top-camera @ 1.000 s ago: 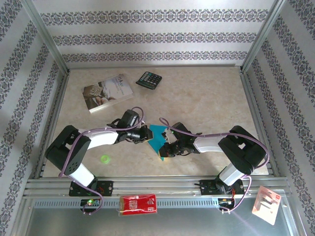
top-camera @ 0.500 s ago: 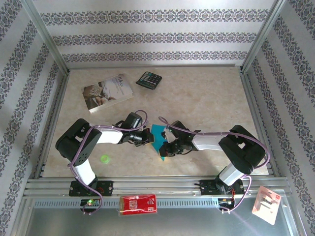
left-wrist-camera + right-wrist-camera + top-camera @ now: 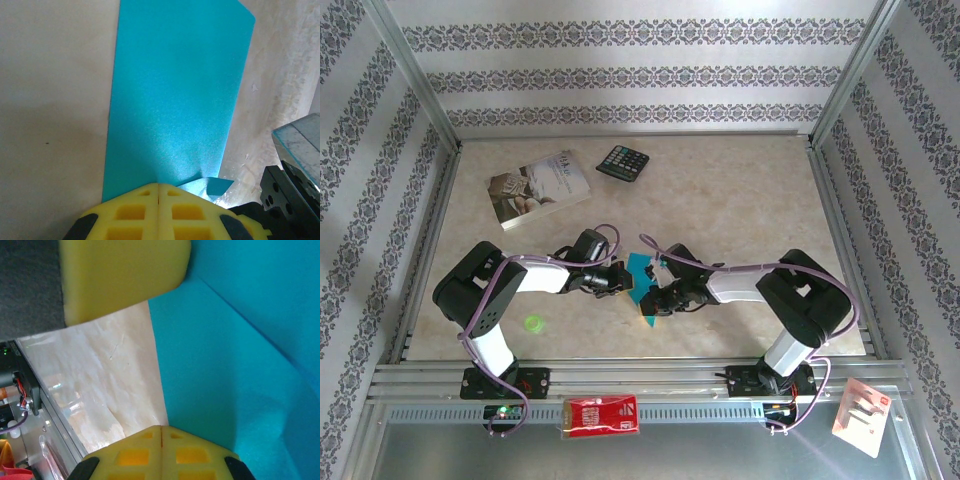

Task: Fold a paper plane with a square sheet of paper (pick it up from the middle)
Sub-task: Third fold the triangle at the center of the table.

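Early yet: your left pincer (image 3: 159, 187) pinches the creased blue sheet (image 3: 175, 100), right pincer (image 3: 161, 429) pressed together at its edge; most folds seemingly remain.

The book (image 3: 539, 188) is near the table's (image 3: 750, 200) far-left corner, with the calculator (image 3: 623, 162) just right of it, closer to the far edge. The sheet of paper (image 3: 640, 268) lies mid-table toward the near edge, between the left gripper (image 3: 625, 283) and the right gripper (image 3: 655, 298). The packet (image 3: 601, 415) sits off the table, in front of the near edge.
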